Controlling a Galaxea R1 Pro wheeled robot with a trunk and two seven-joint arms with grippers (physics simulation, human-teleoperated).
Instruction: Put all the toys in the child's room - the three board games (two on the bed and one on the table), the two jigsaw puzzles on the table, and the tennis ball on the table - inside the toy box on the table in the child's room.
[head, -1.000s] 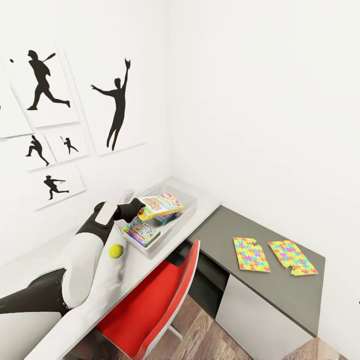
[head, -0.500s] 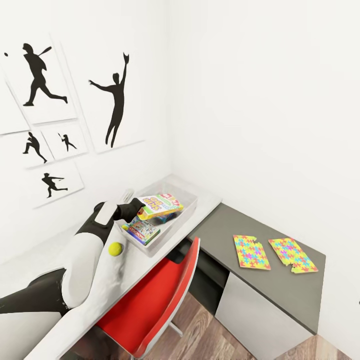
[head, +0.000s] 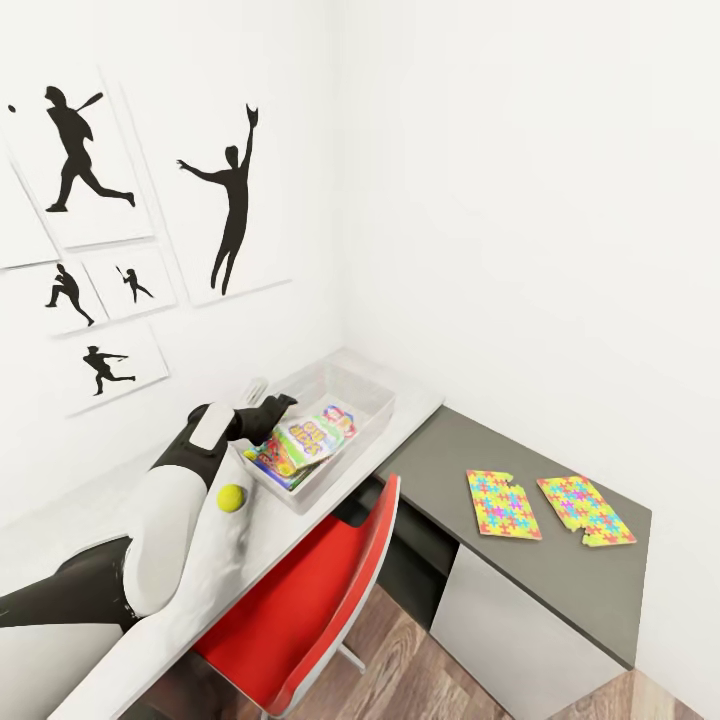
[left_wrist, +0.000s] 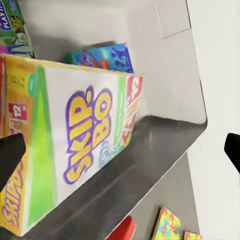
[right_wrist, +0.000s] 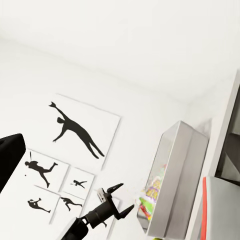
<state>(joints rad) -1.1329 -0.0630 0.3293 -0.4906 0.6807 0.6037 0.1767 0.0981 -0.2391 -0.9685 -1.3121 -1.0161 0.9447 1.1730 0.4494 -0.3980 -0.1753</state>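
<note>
My left gripper (head: 278, 412) stands open over the near end of the translucent toy box (head: 372, 392) on the pale table (head: 412, 405). The yellow-green-red board game (head: 312, 437) lies tilted inside the box on top of two other board games. In the left wrist view it (left_wrist: 80, 145) sits between the spread fingers, free of them, with the blue game (left_wrist: 105, 56) and the green-edged game (left_wrist: 10, 20) behind. The tennis ball (head: 231, 497) rests on the table beside my left forearm. Two jigsaw puzzles (head: 502, 506) (head: 585, 512) lie on the lower dark grey top. My right gripper (right_wrist: 120, 160) is open and holds nothing.
A red chair (head: 320, 600) is tucked under the table just below the toy box. White walls meet in a corner behind the box, with baseball silhouette pictures (head: 235, 200) on the left wall. A white drawer unit (head: 510, 640) stands under the dark top, on a wood-plank floor.
My left gripper has opened and let go of the yellow-green-red board game, which dropped from above the toy box into it. The head view shifted slightly one second ago.
</note>
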